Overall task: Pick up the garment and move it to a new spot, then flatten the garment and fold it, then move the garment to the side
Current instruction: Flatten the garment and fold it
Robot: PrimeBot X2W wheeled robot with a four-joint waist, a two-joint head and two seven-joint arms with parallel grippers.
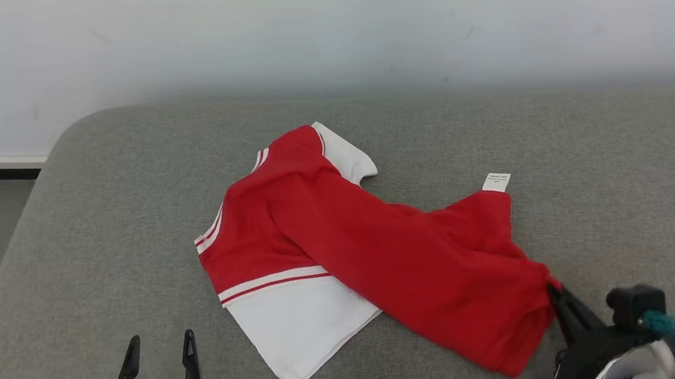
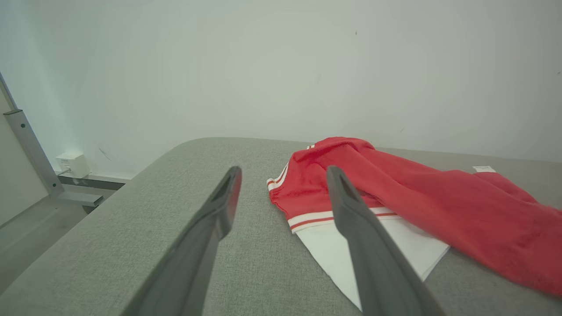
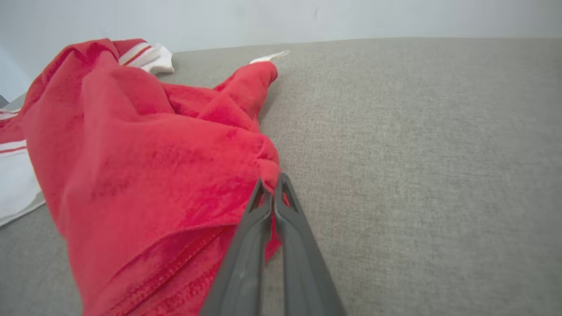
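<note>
Red-and-white garment (image 1: 351,240) lies crumpled mid grey surface (image 1: 87,216), white label (image 1: 496,182) at far edge. Right hand (image 3: 272,184) pinched closed on red hem at garment's near right end. Left hand (image 1: 160,340) spread wide, empty, near white panel, apart from it.

My head camera looks forward and down on the grey cushion (image 1: 31,288), with the wall (image 1: 315,23) across the frame's top. My left wrist camera skims low toward that wall. My right one sits very close. All three share the red garment (image 1: 385,255).
</note>
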